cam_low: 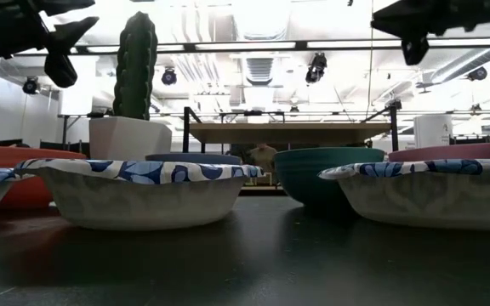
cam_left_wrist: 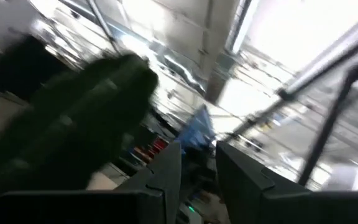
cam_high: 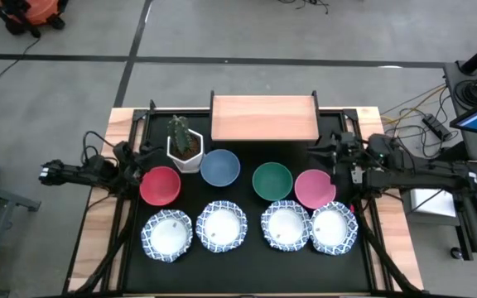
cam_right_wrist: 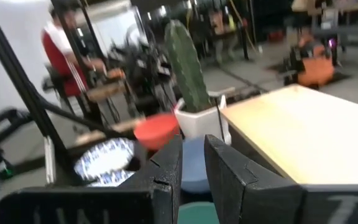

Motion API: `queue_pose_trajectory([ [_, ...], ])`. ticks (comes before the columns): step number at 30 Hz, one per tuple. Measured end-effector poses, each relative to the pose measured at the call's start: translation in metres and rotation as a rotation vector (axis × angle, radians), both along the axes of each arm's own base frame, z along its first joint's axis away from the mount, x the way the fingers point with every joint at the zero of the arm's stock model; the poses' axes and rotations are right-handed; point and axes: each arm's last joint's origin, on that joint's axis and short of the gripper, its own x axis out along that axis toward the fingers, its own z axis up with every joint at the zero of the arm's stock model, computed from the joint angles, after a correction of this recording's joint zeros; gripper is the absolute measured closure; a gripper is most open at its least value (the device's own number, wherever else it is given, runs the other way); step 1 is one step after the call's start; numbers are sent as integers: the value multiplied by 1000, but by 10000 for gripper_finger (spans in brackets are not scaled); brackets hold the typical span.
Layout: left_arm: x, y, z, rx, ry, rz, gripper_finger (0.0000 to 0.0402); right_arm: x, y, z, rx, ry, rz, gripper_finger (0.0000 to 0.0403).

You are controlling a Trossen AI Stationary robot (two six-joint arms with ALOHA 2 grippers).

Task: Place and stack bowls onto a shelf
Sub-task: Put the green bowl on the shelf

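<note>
Four plain bowls sit in a row on the black table top: red (cam_high: 161,185), blue (cam_high: 220,167), green (cam_high: 272,181) and pink (cam_high: 314,188). In front of them stand four blue-and-white patterned bowls (cam_high: 167,234), (cam_high: 221,226), (cam_high: 285,227), (cam_high: 334,228). The light-wood shelf (cam_high: 263,117) stands at the far edge with nothing on it. My left gripper (cam_high: 137,157) hovers left of the red bowl, above the table, its fingers (cam_left_wrist: 166,171) a narrow gap apart. My right gripper (cam_high: 334,154) hovers beyond the pink bowl, fingers (cam_right_wrist: 166,168) likewise slightly apart. Neither touches anything.
A white pot with a green cactus (cam_high: 185,147) stands beside the shelf's left end, just behind the red and blue bowls. In the low view the patterned bowls (cam_low: 139,191) fill the foreground. A person (cam_right_wrist: 61,50) stands in the room beyond the table.
</note>
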Motion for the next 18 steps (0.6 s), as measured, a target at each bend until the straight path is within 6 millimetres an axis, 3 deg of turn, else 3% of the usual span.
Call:
queue_pose_trajectory([
  [7,-3,2,8,49,11,90,318,29,-5,11,-3,126,24,344],
  [18,-7,-2,64,345,85,82,318,74,-3,11,-18,239,103,344],
])
